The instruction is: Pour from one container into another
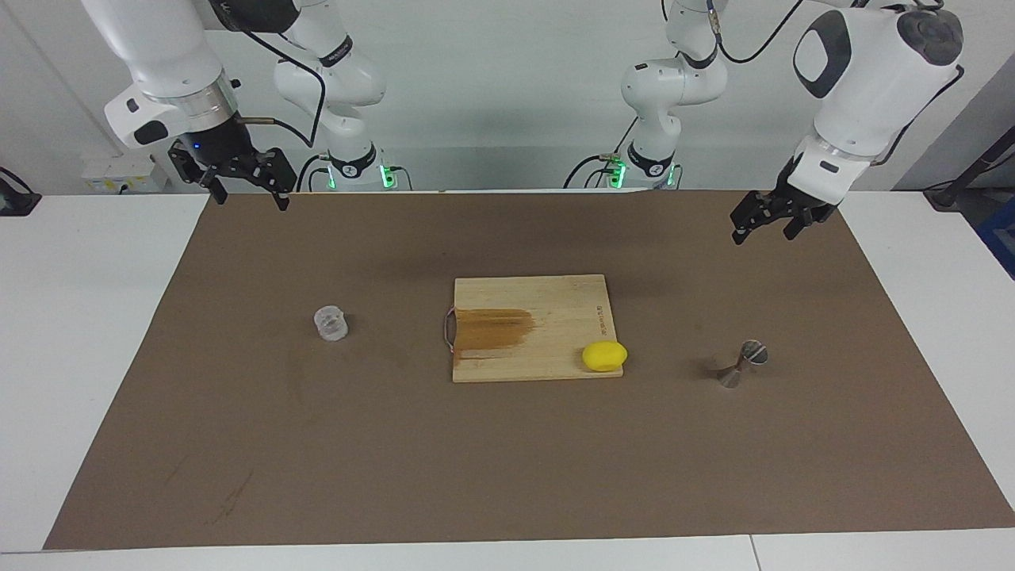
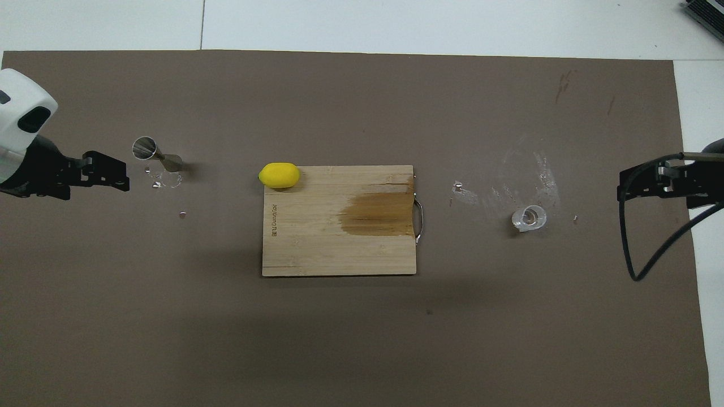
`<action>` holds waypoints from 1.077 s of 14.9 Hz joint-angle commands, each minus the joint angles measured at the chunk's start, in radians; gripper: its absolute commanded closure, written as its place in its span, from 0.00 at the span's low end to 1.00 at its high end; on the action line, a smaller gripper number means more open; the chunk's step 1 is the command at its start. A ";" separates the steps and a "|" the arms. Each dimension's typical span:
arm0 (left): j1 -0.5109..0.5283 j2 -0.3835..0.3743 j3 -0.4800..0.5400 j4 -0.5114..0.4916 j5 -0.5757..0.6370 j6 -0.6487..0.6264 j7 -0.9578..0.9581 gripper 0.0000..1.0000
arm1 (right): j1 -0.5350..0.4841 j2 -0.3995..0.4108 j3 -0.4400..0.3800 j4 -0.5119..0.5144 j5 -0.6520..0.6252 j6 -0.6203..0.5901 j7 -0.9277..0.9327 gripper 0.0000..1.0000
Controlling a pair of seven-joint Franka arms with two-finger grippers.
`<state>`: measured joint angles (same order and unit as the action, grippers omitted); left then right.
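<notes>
The cutting board (image 1: 533, 327) lies on a mat (image 1: 507, 476) spread over the counter (image 1: 79, 317), at the middle of it. A lemon (image 1: 604, 356) sits on the board's corner farthest from the robots, toward the left arm's end. The cup (image 1: 331, 323) stands on the mat well apart from the board, toward the right arm's end. The jigger (image 1: 744, 362) stands on the mat well apart from the board toward the left arm's end, about level with the lemon. The left gripper (image 1: 763, 225) hangs over the mat at the left arm's end of the board, closer to the robots than the jigger. The right gripper (image 1: 244, 189) hangs over the mat, about midway between its near and far edges, at the right arm's end of the board.
</notes>
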<state>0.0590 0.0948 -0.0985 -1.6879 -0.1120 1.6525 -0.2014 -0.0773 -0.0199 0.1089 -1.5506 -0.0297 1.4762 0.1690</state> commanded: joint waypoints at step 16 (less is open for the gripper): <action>-0.111 0.187 0.411 -0.209 -1.000 0.315 -0.932 0.00 | -0.007 -0.015 0.006 -0.020 -0.007 0.004 -0.011 0.00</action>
<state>-0.0344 0.2994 0.3005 -1.8413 -1.0463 1.9064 -1.0278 -0.0769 -0.0199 0.1090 -1.5517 -0.0297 1.4760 0.1690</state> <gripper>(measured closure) 0.000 0.000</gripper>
